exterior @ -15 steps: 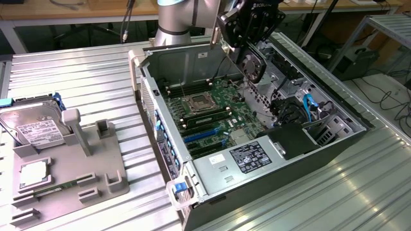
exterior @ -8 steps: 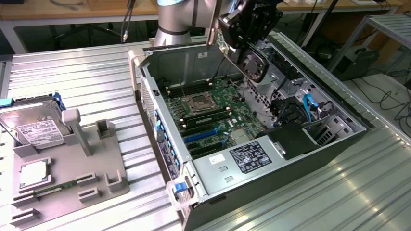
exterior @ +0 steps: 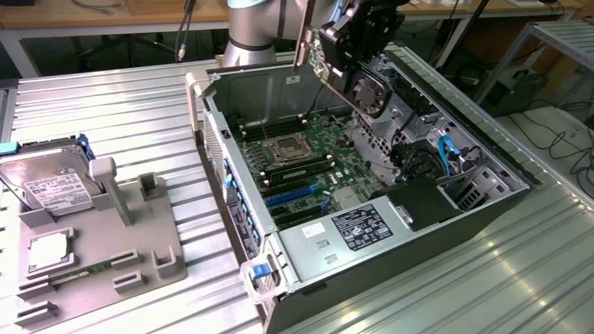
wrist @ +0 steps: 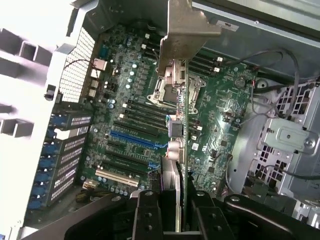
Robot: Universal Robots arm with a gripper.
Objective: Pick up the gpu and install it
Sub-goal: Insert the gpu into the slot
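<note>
The table runs out of the exterior view on every side but the far one. The arm is cut off at that view's upper edge, so only a grey stretch of it shows behind the gripper. Directly below the gripper the open case lies on its side with the motherboard facing up, and the frame cuts off the case's lowest corner. Well away from the gripper, toward the exterior view's left, a grey fixture carries a hard drive, clipped by the frame edge, and a small CPU chip. The gripper has its two black fingers drawn in on the gpu, pinching its faces with just the card's thickness between them. The gpu hangs in that grip above the motherboard, clear of it, and which slot lies beneath it cannot be told. The card stands on edge. Its long axis runs from the fingers out to the silver bracket, which hangs upright at the end toward the exterior view's left, its top cut off there. In the wrist view the card is seen edge-on, so its faces are hidden, and it covers part of the socket. A black fan sits just under the gripper; it belongs to the card.
</note>
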